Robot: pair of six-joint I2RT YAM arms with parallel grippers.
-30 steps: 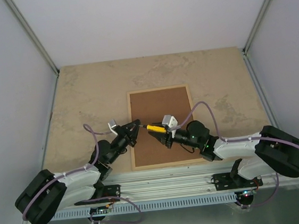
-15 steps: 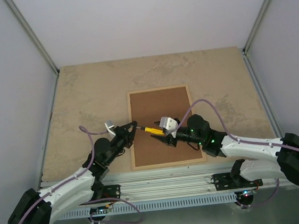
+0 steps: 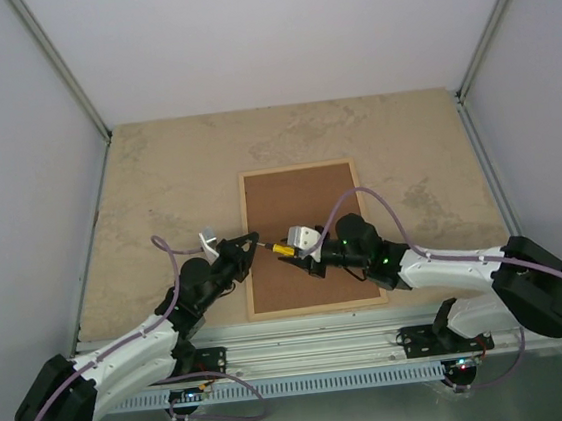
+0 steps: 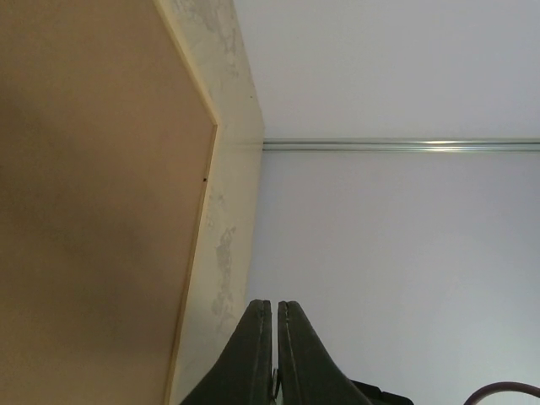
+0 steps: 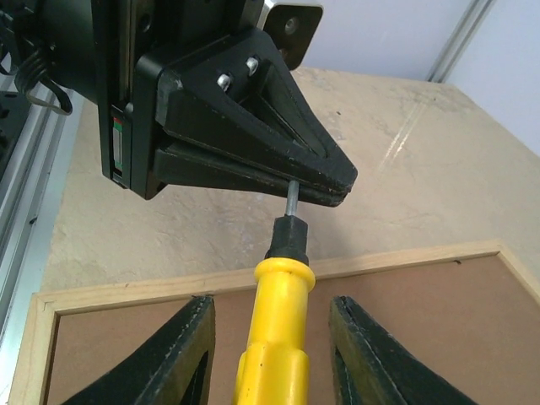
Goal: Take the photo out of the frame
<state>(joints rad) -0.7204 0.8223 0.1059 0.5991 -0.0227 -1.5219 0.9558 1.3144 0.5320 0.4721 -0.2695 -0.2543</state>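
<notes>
The frame is a large rectangle of thin pale wood moulding, lying flat and back side up on the table. A brown backing board fills it edge to edge. Seen from above, the frame sits a little toward 6 o'clock of the table's middle, with its long sides running from 12 to 6 and its short sides from 9 to 3. In the right wrist view, one corner of the frame shows as light, plain wood. The photo cannot be seen.
</notes>
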